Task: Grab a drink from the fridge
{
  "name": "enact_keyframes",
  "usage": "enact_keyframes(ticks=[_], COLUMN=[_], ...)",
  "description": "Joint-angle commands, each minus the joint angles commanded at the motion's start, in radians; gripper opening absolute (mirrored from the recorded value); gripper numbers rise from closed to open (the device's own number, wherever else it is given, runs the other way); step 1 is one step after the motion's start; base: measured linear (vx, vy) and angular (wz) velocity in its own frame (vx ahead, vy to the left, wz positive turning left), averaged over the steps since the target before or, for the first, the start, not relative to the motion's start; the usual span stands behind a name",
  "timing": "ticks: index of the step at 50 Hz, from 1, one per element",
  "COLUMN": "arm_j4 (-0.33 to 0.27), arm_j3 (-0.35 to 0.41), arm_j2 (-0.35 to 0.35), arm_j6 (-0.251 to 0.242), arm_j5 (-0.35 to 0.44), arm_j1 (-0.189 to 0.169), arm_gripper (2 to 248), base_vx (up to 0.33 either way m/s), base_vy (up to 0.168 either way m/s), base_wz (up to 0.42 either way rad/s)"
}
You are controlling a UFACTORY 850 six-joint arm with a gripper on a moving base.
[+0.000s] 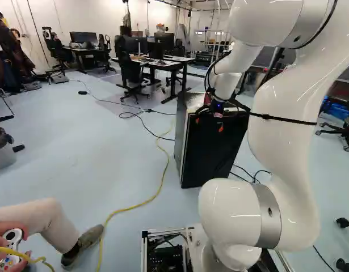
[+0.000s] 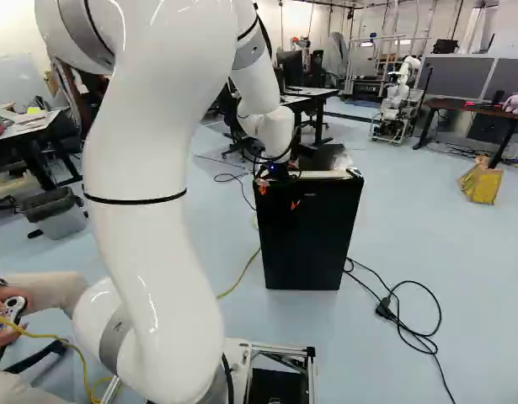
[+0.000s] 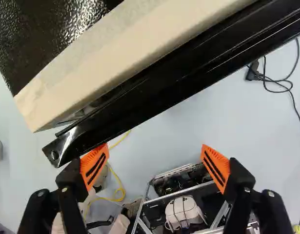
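The black fridge [image 1: 211, 147] stands upright on the floor ahead of the base, its door looking shut. My gripper [image 1: 210, 123] is at the upper front of the fridge, pointing down. Seen from the wrist, the gripper [image 3: 154, 151] is open, with nothing between its orange pads. One finger is at the corner end of the black door's top edge [image 3: 164, 92]; whether they touch I cannot tell. The other finger is over the floor in front of the door. In the right base view the same fridge [image 2: 309, 231] shows its dark front. No drink is visible; the fridge's inside is hidden.
A yellow cable [image 1: 157, 195] runs along the floor left of the fridge, and black cables [image 2: 402, 316] lie to its right. A seated person holding a controller [image 1: 11, 243] is close at the left. Desks [image 1: 165, 63] stand behind the fridge; another robot [image 2: 399, 97] is farther back.
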Motion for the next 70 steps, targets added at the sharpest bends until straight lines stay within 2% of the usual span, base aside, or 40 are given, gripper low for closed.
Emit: enact_keyframes(ticks=[45,70], arm_j4=[0.0,0.0], arm_j3=[-0.024,0.08], arm_j2=[-0.018,0.061], arm_j6=[0.0,0.0], arm_j5=[0.0,0.008], arm_j1=[0.006,0.014], arm_gripper=[247,247], base_vx=[0.0,0.0], base_vy=[0.0,0.0], base_wz=[0.0,0.0])
